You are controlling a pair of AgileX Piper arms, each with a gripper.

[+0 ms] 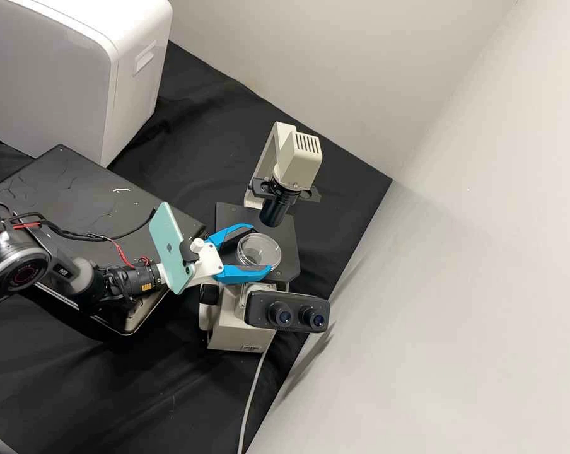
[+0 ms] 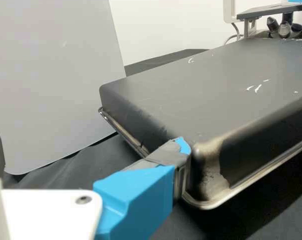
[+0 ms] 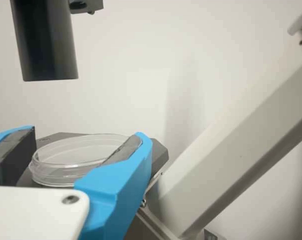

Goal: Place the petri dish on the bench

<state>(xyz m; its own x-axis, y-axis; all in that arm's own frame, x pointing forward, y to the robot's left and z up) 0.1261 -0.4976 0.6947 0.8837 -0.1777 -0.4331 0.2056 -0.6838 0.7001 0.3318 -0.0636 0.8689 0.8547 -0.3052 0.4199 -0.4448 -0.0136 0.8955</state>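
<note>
- Right claw (image 1: 258, 250) sits near the middle of the high frame. Its blue fingers (image 1: 231, 234) are spread open on either side of the petri dish (image 1: 263, 254), close to its wall, and by my reading they are not yet pressing it.
- The petri dish (image 3: 70, 157) rests on the black stage (image 1: 288, 255) of the microscope (image 1: 231, 325), under the dark condenser tube (image 1: 274, 208). It is not on the desk (image 1: 190, 145).
- Clear and thin-walled, the dish probably weighs very little. It looks stiff, but a hard squeeze could crack it or pop it free.
- Its smooth round wall is likely to be slippery, so it could rotate or squirt forward from between the pads.
- The best hold is across the full width, with the pads on opposite sides of the wall. They should sit low enough to catch the base, since I cannot tell whether a loose lid sits on top.
- Lifting it level and only slightly should clear the tube above.
- Left claw (image 2: 88, 145) is open and holds nothing. It sits at a corner of the dark flat case (image 2: 216, 95), which lies at the left of the high frame.
</note>
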